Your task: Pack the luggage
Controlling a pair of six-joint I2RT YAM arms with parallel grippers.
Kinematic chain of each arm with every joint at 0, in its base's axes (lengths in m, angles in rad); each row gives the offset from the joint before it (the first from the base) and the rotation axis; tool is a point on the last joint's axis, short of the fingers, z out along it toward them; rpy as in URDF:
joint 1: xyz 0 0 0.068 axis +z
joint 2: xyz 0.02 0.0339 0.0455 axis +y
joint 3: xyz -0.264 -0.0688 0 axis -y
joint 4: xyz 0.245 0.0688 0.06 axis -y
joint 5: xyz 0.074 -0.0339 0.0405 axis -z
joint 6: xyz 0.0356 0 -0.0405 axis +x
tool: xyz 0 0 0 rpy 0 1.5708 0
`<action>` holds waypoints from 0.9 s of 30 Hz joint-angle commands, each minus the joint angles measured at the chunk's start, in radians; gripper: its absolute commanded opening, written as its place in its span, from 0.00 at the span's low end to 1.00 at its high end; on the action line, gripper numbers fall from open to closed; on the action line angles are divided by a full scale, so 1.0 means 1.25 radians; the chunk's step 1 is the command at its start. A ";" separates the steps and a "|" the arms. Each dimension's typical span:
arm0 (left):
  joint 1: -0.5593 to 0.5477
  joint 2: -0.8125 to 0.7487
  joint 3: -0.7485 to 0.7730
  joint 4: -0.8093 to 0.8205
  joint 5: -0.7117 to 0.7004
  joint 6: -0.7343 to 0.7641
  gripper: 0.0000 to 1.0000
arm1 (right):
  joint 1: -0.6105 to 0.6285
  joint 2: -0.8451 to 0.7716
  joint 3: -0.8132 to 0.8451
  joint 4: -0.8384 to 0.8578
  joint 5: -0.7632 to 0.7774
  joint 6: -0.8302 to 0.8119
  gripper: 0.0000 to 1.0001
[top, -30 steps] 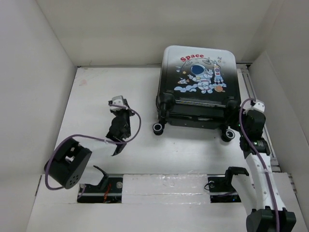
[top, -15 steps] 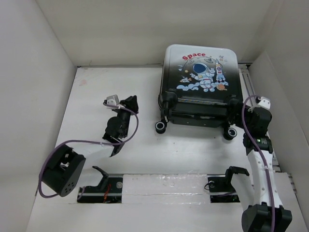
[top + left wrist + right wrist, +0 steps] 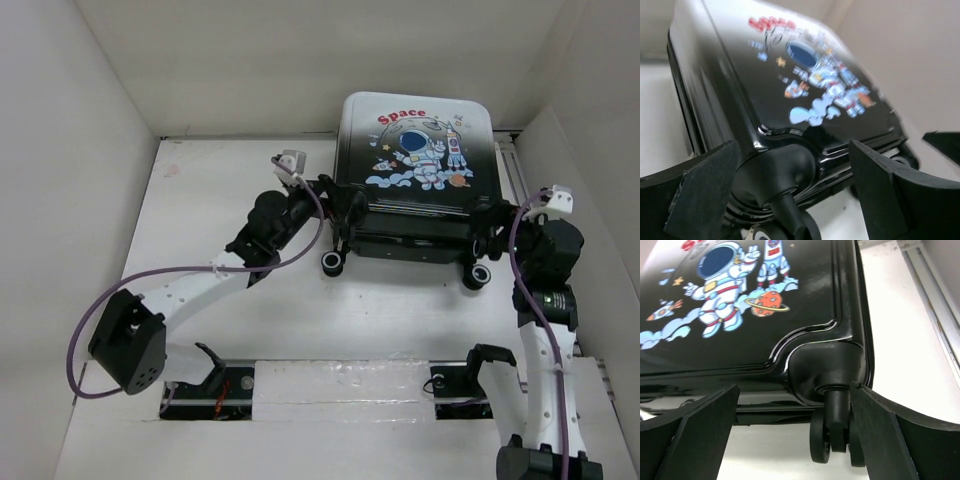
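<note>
The luggage (image 3: pixel 415 165) has a glossy, round-cornered shell, black fading to white. The left gripper (image 3: pixel 794 160) and right gripper (image 3: pixel 794 395) straddle its caster corners, released.

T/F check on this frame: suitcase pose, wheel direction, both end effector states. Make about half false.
1. The glossy black-to-white hard-shell suitcase lies astronaut print up. True.
2. Its caster wheels face the far wall. False: they face the arm bases.
3. The left end effector is shut on a wheel. False: it is open, framing the wheel corner.
4. The right end effector is open. True.
</note>
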 commanded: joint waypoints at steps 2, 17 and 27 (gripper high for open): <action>-0.035 0.042 0.083 -0.239 -0.026 0.058 0.83 | 0.004 0.008 -0.014 0.028 0.095 0.019 1.00; -0.128 0.152 0.168 -0.392 -0.119 0.113 0.61 | -0.064 0.312 0.149 0.211 0.089 0.087 0.87; -0.128 0.188 0.129 -0.362 -0.059 0.097 0.40 | -0.114 0.685 0.307 0.249 -0.190 0.113 0.90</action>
